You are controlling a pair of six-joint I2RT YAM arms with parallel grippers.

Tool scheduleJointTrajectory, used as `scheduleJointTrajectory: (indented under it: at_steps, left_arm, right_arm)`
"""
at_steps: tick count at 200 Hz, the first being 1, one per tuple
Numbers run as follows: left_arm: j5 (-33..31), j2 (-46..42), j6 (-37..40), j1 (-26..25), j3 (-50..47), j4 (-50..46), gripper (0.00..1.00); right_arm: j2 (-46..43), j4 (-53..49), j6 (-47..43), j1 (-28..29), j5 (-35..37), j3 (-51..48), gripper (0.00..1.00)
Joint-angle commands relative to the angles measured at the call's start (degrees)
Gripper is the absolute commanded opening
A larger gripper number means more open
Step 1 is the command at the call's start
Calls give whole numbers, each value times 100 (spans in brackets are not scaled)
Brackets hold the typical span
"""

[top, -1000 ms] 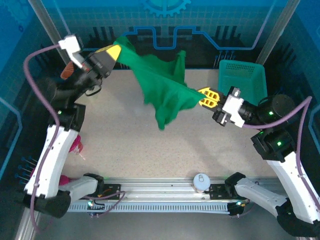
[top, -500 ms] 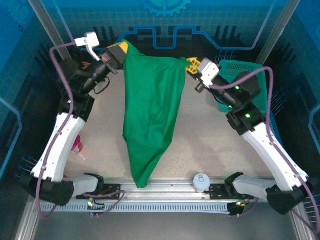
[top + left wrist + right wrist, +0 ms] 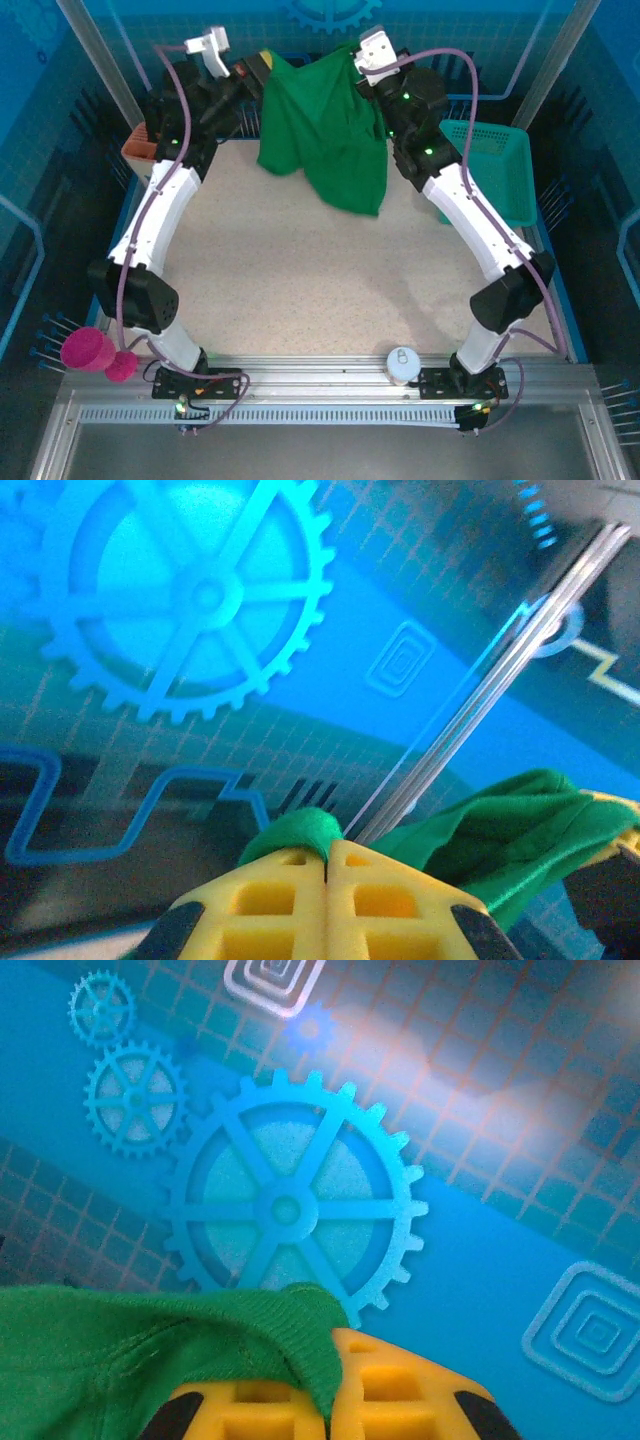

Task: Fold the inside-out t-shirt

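The green inside-out t-shirt [image 3: 325, 130] hangs bunched at the back of the table, stretched between both raised arms. My left gripper [image 3: 262, 62] is shut on its left upper edge; in the left wrist view the yellow jaws press together with a green fold [image 3: 295, 832] pinched at the tip of my left gripper [image 3: 327, 848]. My right gripper [image 3: 352, 52] is shut on the right upper edge; the ribbed green hem [image 3: 290, 1345] drapes over the closed yellow jaws of my right gripper [image 3: 330, 1385]. The shirt's lower end dangles above the tabletop.
A teal mesh basket [image 3: 495, 165] stands at the back right. A brown object [image 3: 137, 145] sits at the back left beside the left arm. Pink shapes [image 3: 90, 350] lie near the left front. A small white round object [image 3: 402, 362] rests on the front rail.
Both arms have reached toward the back wall with the shirt. The grippers came closer together, and the shirt went from hanging long to bunched high at the back.
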Motion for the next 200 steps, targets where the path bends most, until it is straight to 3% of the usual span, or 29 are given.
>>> scheduleJointTrajectory:
  at_steps: [1, 13, 28, 57, 66, 79, 92, 104, 127, 145, 162, 200]
  left_arm:
    - [306, -270, -150, 137, 230, 380, 0]
    - [472, -513, -284, 137, -328, 413, 0]
    - [563, -1026, -610, 137, -1637, 682, 0]
    - [229, -2223, -1153, 73, -4915, 1106, 4]
    - [62, -2543, -1310, 0, -5923, 1175, 9]
    - [-132, -2969, -1791, -89, -7280, 1276, 21]
    - [-261, -3389, -2279, -168, -8342, 1452, 33]
    - [-283, -3906, -2548, -210, -9012, 1321, 37]
    - [-384, -5048, -2048, -448, -8722, -741, 51]
    - [-371, -5143, -1463, -513, -7958, -1950, 57]
    - [-219, -4606, -1094, -509, -7267, -2464, 59]
    - [314, -2295, -372, -541, -6027, -2408, 58]
  right_arm:
    - [-927, 337, -417, -46, -958, -686, 0]
    - [-1371, 337, -953, 40, -1430, -1480, 0]
    - [-1907, 249, -1868, 262, -1490, -2621, 0]
    - [-2710, -57, -3232, 1220, -92, -5046, 0]
    - [-2833, -354, -3133, 1778, 507, -5613, 0]
    - [-2926, -1191, -2536, 2618, 943, -6339, 13]
    - [-2895, -2324, -1583, 3422, 696, -6707, 36]
    - [-2785, -3161, -665, 3903, 215, -6773, 47]
    - [-2849, -4180, 434, 3834, -925, -6444, 58]
    - [-3087, -4263, 541, 3207, -1728, -6223, 64]
    - [-2987, -3819, 766, 2538, -2335, -5971, 67]
    - [-1558, -2326, 3257, 1949, -1780, -5060, 67]
